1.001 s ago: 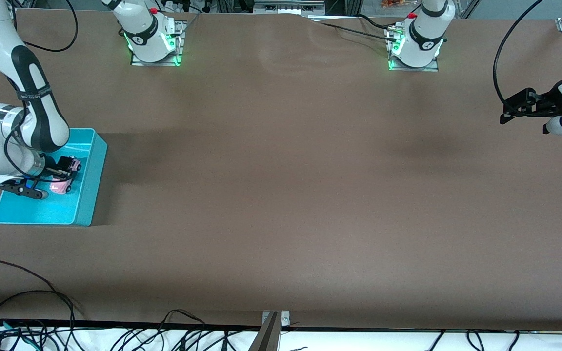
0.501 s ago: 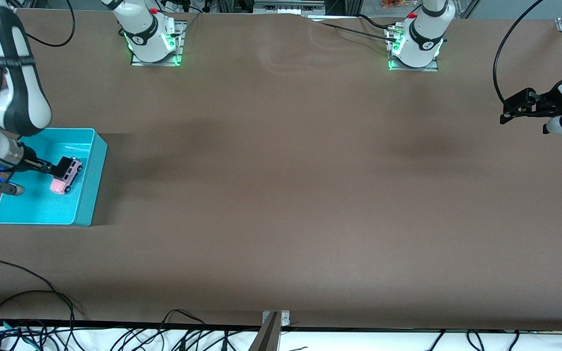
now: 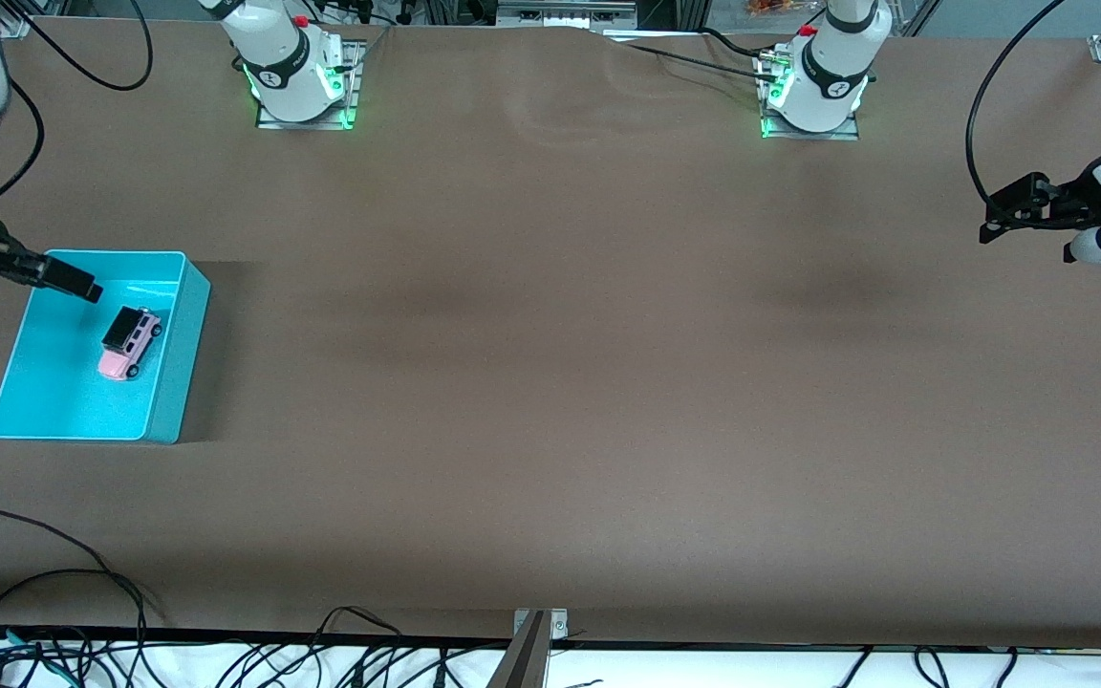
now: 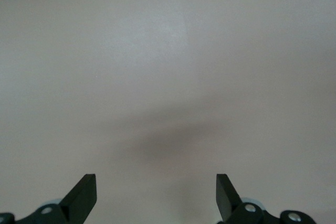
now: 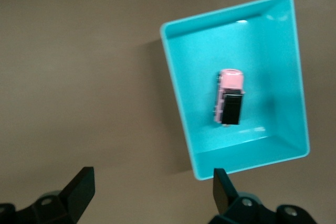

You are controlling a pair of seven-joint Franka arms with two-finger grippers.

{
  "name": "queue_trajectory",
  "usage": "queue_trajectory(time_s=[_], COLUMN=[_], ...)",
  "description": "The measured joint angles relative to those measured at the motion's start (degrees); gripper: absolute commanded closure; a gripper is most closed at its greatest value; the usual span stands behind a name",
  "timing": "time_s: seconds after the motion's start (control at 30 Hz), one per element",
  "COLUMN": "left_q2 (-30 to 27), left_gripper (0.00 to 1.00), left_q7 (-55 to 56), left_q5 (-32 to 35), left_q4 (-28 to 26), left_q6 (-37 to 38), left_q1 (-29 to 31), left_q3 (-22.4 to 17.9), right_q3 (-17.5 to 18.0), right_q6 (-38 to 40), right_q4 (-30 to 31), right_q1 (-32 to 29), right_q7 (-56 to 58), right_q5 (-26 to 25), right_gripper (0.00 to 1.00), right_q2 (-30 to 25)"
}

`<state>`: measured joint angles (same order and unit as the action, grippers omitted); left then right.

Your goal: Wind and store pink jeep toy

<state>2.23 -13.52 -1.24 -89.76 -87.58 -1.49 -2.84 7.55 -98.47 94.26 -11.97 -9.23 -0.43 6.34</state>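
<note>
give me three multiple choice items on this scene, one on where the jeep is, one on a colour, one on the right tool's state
1. Where is the pink jeep toy?
A. on the bare table
B. in the bin
C. held in the left tool

2. What colour is the bin?
A. turquoise
B. red
C. white

3. How is the right tool?
A. shut on the jeep
B. open and empty
C. shut on the bin's rim

Key: 1 B, the jeep sits on the bin's floor; 2 A, walls and floor are turquoise; 3 B, its fingers stand apart above the bin's edge, nothing between them.
</note>
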Motion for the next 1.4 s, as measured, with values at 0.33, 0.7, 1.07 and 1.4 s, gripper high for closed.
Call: queue_trajectory(time_s=[0.33, 0.7, 1.07, 1.4], left_q2=[0.0, 0.0, 0.01, 0.01], left_gripper=[0.0, 0.0, 0.0, 0.0], left_q7=[0.0, 0.0, 0.0, 0.0], left_q5=[0.0, 0.0, 0.0, 0.0], left_q4=[0.0, 0.0, 0.0, 0.0], left_q6=[0.0, 0.0, 0.0, 0.0], left_q1=[0.0, 0.0, 0.0, 0.0], left_q3=[0.0, 0.0, 0.0, 0.0], right_q3=[6.01, 8.76, 8.82, 8.98], right_q6=[3.31, 3.03, 3.28, 5.07], right_q4=[-4.24, -6.7, -11.39, -11.91], right_q1=[0.06, 0.89, 1.17, 1.17], right_q7=[-0.22, -0.13, -0.19, -0.2], right_q5=[1.32, 1.39, 3.33, 3.58], right_gripper=[0.0, 0.0, 0.0, 0.0], right_q2=[0.46, 1.3, 1.3, 1.3])
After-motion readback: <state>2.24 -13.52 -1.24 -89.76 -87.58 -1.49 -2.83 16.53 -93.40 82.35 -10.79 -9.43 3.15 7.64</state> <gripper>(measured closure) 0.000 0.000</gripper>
